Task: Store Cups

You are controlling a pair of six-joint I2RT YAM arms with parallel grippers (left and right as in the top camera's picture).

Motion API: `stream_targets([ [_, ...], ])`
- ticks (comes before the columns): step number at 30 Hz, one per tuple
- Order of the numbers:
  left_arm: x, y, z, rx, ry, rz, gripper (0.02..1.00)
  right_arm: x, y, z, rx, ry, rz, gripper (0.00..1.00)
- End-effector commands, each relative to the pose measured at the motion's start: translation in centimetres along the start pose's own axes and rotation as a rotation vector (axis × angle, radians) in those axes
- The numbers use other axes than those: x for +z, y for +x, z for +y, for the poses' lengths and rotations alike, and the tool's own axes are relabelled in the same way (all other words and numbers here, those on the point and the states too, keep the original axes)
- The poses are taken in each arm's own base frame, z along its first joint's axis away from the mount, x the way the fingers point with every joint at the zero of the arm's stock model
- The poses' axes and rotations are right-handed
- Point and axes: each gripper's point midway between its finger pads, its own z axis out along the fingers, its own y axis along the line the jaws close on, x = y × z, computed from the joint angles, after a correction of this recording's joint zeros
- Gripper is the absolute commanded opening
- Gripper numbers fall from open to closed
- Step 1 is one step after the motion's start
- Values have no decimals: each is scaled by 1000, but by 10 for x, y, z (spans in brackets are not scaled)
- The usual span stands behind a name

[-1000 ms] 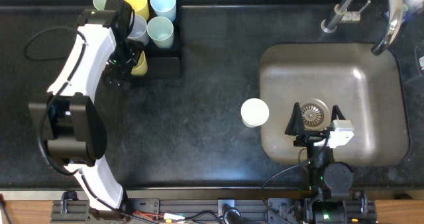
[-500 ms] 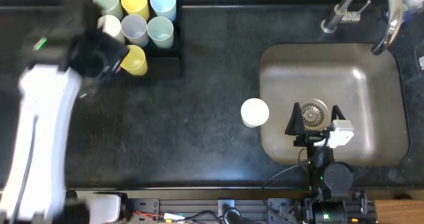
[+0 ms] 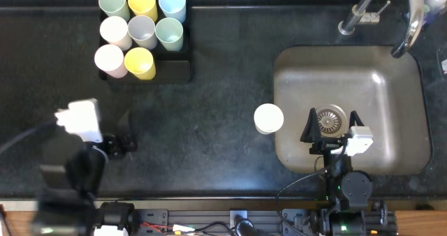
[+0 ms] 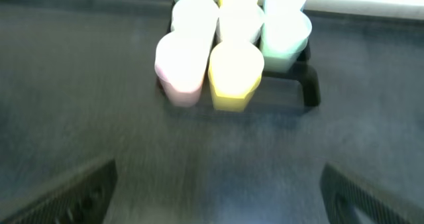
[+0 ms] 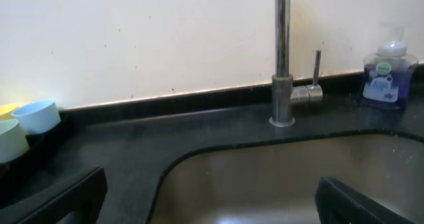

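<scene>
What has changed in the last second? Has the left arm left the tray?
Yes. The left gripper pulled back from the tray toward its base and now hangs over the counter, fingers open. The yellow cup it was at stands free in the tray beside the pink cup. The white cup by the sink and the right gripper stayed put.

No legible text is found. A label [image 5: 384,69] is seen on the front of the soap bottle [image 5: 389,78], which stands on the counter near the faucet [image 5: 283,52]. Its print is too small to be made out. The cups [image 3: 142,31] in the black rack [image 3: 174,70] are seen as plain coloured surfaces, and no markings can be resolved on them.
</scene>
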Motion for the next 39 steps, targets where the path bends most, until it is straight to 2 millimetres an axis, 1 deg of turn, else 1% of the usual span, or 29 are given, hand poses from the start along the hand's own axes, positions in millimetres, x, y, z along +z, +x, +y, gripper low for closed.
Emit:
stream_targets([
  [1, 29, 16, -22, 137, 128, -281, 998, 0, 4, 1, 5, -7, 2, 998],
  [2, 29, 11, -29, 170, 162, -388, 998, 0, 4, 1, 5, -7, 2, 996],
  [4, 23, 5, -34, 208, 181, -549, 998, 0, 4, 1, 5, -7, 2, 998],
  [5, 21, 7, -33, 207, 180, -587, 996, 0, 4, 1, 4, -7, 2, 996],
  [6, 23, 14, -33, 206, 183, -595, 998, 0, 4, 1, 5, -7, 2, 998],
  [10, 34, 47, -30, 207, 181, -448, 998, 0, 4, 1, 4, -7, 2, 998],
  [12, 40, 68, -28, 208, 180, -364, 998, 0, 4, 1, 5, -7, 2, 998],
  [13, 39, 66, -24, 202, 156, -371, 998, 0, 4, 1, 5, -7, 2, 998],
  [16, 40, 66, -21, 201, 140, -371, 998, 0, 4, 1, 4, -7, 2, 996],
  [39, 39, 66, -21, 201, 141, -372, 996, 0, 4, 1, 4, -7, 2, 996],
])
